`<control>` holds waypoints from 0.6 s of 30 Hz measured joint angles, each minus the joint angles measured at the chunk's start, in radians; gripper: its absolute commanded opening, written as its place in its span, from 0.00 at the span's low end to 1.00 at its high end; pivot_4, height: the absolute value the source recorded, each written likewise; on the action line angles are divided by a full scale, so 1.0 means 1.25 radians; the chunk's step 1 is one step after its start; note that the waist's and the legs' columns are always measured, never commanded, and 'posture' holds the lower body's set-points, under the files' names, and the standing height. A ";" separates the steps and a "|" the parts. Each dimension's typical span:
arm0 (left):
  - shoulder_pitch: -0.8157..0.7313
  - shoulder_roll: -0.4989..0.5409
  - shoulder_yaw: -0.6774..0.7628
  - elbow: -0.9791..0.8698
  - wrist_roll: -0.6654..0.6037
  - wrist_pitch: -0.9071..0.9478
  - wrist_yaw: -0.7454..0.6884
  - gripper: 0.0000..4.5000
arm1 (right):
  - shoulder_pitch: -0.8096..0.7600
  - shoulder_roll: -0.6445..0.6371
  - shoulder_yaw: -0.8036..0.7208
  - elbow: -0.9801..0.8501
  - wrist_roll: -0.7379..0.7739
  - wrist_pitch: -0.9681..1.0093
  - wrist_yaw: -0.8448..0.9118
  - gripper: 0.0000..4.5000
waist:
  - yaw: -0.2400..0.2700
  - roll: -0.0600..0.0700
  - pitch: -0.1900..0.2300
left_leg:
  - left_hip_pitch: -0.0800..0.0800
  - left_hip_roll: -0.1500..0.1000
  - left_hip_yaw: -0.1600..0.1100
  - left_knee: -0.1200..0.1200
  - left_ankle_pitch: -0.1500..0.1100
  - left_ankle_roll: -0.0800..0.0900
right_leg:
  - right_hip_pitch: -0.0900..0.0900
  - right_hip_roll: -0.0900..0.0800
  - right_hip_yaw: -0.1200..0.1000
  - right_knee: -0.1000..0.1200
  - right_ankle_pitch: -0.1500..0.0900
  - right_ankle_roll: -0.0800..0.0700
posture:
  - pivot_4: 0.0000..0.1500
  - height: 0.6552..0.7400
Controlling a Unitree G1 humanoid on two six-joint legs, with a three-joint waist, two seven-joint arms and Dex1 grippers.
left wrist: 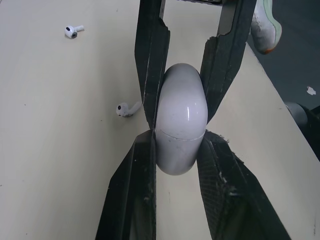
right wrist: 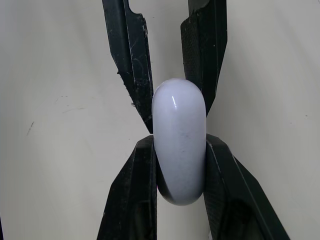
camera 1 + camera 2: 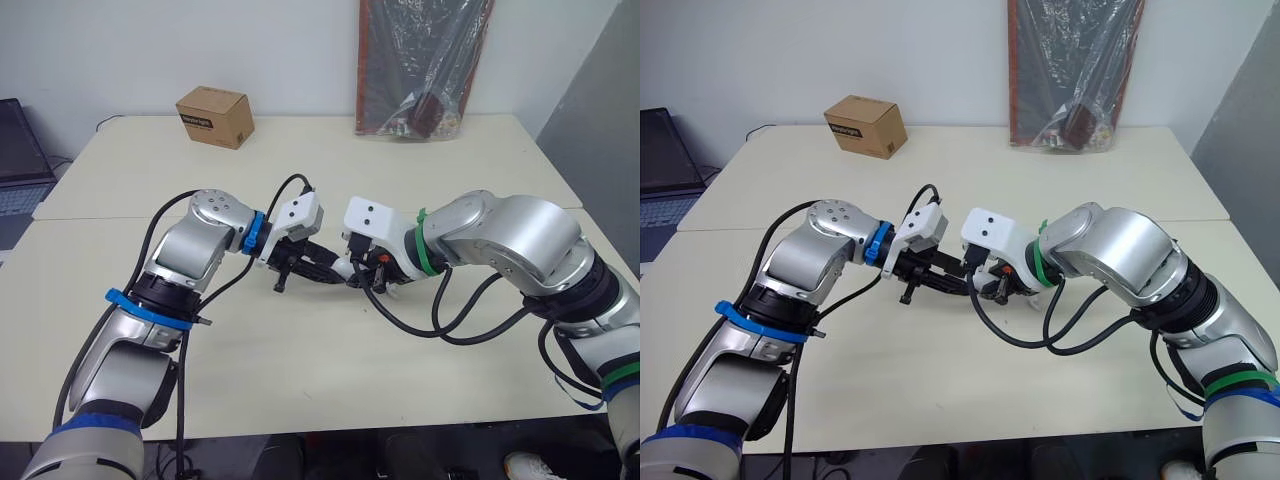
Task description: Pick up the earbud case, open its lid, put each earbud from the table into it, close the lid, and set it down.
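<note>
The white earbud case (image 1: 181, 117) hangs above the table's middle with its lid closed, pinched from both sides. My left gripper (image 1: 180, 139) is shut on one end of it, and my right gripper (image 2: 180, 142) is shut on the other end, fingertips almost meeting. In the head views the two grippers (image 3: 340, 270) come together over the beige table (image 3: 300, 360). One white earbud (image 1: 127, 108) lies on the table just beside the case. A second earbud (image 1: 74, 31) lies farther off.
A cardboard box (image 3: 214, 116) stands at the back left of the table. A plastic-wrapped dark bag (image 3: 420, 65) leans against the wall at the back. A laptop (image 3: 20, 165) sits on a separate surface at the far left.
</note>
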 measured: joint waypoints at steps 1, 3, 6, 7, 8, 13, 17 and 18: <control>0.000 0.001 0.000 0.000 0.000 -0.001 0.001 0.17 | 0.000 0.001 0.000 0.000 -0.005 0.000 0.002 0.18 | 0.000 0.000 0.000 | 0.000 0.000 0.000 0.000 0.000 0.000 | 0.000 0.000 0.000 0.000 0.000 0.000 | 1.00 1.00; 0.001 0.001 0.002 -0.001 0.000 -0.001 0.001 0.17 | 0.000 0.004 0.000 0.000 -0.011 0.000 0.005 0.18 | 0.000 0.000 0.000 | 0.000 0.000 0.000 0.000 0.000 0.000 | 0.000 0.000 0.000 0.000 0.000 0.000 | 1.00 1.00; 0.002 0.001 0.004 -0.001 -0.001 0.002 0.001 0.17 | 0.000 0.006 0.000 0.000 -0.014 0.000 0.007 0.18 | 0.000 0.000 0.000 | 0.000 0.000 0.000 0.000 0.000 0.000 | 0.000 0.000 0.000 0.000 0.000 0.000 | 1.00 1.00; 0.002 0.001 0.004 -0.001 -0.001 -0.001 0.003 0.17 | 0.000 0.006 0.000 0.000 -0.014 0.000 0.007 0.25 | 0.000 0.000 0.000 | 0.000 0.000 0.000 0.000 0.000 0.000 | 0.000 0.000 0.000 0.000 0.000 0.000 | 1.00 1.00; 0.002 0.001 0.004 -0.001 0.000 -0.004 0.004 0.17 | 0.000 0.006 -0.001 0.000 -0.014 0.000 0.007 0.34 | 0.000 0.000 0.000 | 0.000 0.000 0.000 0.000 0.000 0.000 | 0.000 0.000 0.000 0.000 0.000 0.000 | 1.00 1.00; 0.002 -0.022 0.006 -0.001 -0.005 -0.006 0.022 0.17 | 0.000 0.009 -0.009 -0.006 -0.028 -0.014 0.011 0.62 | 0.000 0.000 0.000 | 0.000 0.000 0.000 0.000 0.000 0.000 | 0.000 0.000 0.000 0.000 0.000 0.000 | 1.00 1.00; 0.009 -0.030 0.030 -0.001 -0.013 -0.018 0.048 0.17 | 0.001 -0.004 -0.020 -0.015 -0.029 -0.018 0.024 0.62 | 0.000 0.000 0.000 | 0.000 0.000 0.000 0.000 0.000 0.000 | 0.000 0.000 0.000 0.000 0.000 0.000 | 1.00 1.00; 0.015 -0.030 0.044 -0.001 -0.019 -0.025 0.055 0.17 | 0.003 -0.014 -0.028 -0.022 -0.029 -0.022 0.028 0.62 | 0.001 0.000 0.000 | 0.000 0.000 0.000 0.000 0.000 0.000 | 0.000 0.000 0.000 0.000 0.000 0.000 | 1.00 1.00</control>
